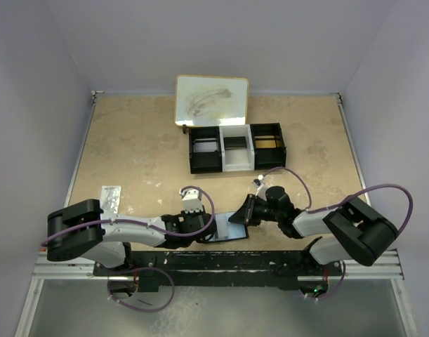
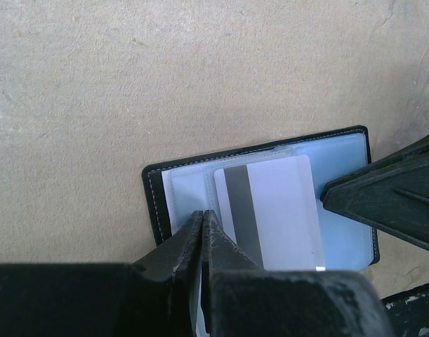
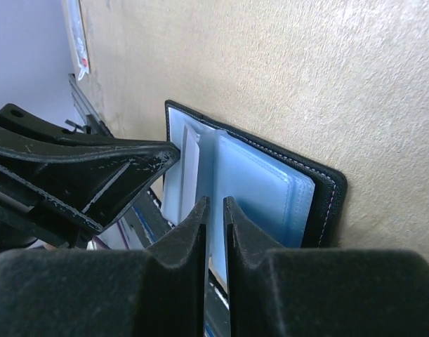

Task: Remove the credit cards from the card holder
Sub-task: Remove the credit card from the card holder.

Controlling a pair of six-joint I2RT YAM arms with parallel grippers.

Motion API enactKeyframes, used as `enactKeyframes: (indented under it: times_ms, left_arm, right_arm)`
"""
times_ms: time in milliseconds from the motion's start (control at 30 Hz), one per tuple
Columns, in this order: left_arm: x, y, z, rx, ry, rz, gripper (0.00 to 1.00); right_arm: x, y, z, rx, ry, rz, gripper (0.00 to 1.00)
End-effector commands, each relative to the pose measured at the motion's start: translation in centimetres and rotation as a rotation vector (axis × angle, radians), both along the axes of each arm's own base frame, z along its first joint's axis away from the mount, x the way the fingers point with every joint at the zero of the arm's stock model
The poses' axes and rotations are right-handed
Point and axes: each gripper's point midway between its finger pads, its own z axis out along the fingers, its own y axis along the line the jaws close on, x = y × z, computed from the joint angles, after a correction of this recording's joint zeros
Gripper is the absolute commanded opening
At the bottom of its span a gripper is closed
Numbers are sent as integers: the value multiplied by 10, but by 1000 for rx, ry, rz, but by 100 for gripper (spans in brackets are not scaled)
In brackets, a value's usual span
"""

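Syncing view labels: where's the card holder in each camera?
Top external: card holder at bottom centre, near the table's front edge.
Left wrist: lower centre-right, open, card showing.
Right wrist: centre, open, pockets showing.
Shared landmark: the shut left tool at the holder's edge.

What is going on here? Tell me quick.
Two arms are working on an open card holder lying flat near the table's front edge. The left gripper is shut, with its tips down on the holder's inside. The right gripper is at the clear pockets with its jaws barely apart; whether it grips anything is unclear. One card lies on the pockets, not yet out.
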Motion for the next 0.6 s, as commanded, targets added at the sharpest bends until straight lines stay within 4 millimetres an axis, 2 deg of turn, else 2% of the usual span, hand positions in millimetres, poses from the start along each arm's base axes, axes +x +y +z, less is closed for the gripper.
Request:
enactKeyframes:
  times_ms: [0,167,267,433,567]
  left_arm:
    - [-10,37,-26,169,43,-8,0]
    - [-11,36,-28,170,47,-13,0]
    - [-11,36,-27,172,47,-14,0]
    - [-11,36,-28,173,47,-15,0]
    - [-11,36,-28,172,46,-14,0]
  right_arm:
    - [-4,6,2,8,-17,78,15]
    - [-4,13,4,54,-14,96,26]
    - [-5,16,5,88,-11,100,27]
    - [-15,11,0,109,39,79,28]
    - [-10,12,3,105,19,70,28]
